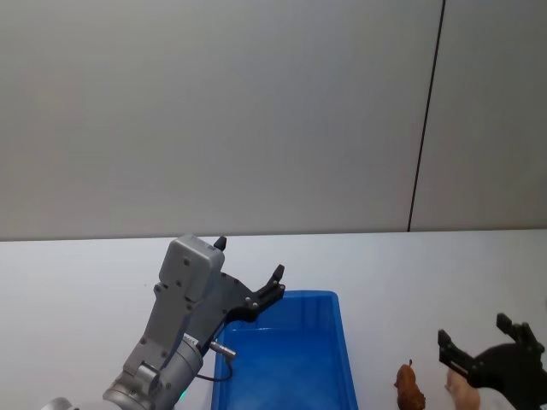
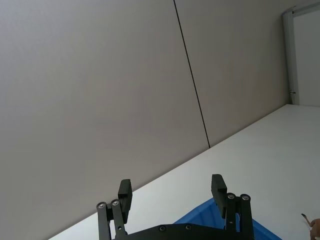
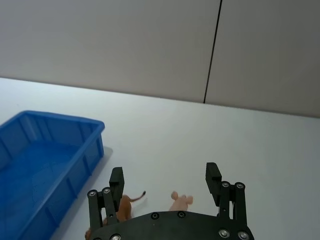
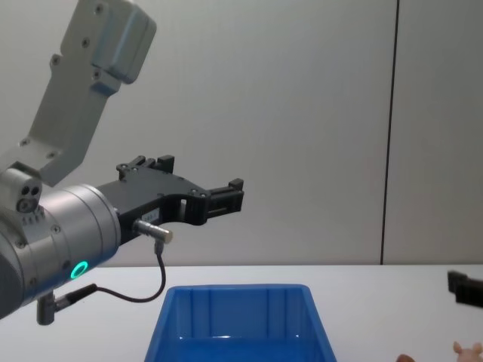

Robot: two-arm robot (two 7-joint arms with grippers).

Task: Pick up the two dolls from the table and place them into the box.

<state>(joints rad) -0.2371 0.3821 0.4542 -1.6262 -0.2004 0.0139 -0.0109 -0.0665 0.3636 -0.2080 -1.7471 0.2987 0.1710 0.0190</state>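
The blue box [image 1: 344, 346] stands on the white table [image 1: 77, 290], and I see nothing inside it. To its right lie the two dolls side by side: the reddish-brown doll [image 1: 410, 389] and the pale pink doll [image 1: 460, 395], which is partly covered by my right gripper [image 1: 475, 331]. That gripper hovers open just above them; in the right wrist view the pink doll [image 3: 180, 201] lies between its spread fingers [image 3: 116, 176] and the brown doll is partly behind the left one. My left gripper [image 1: 248, 260] is raised over the box's far left corner, open and holding nothing.
A grey wall with a dark vertical seam [image 1: 425, 128] backs the table. Bare white tabletop stretches left of the box and beyond the dolls [image 3: 200, 135]. The left arm's bulky grey housing [image 4: 98, 45] stands high above the box's left side.
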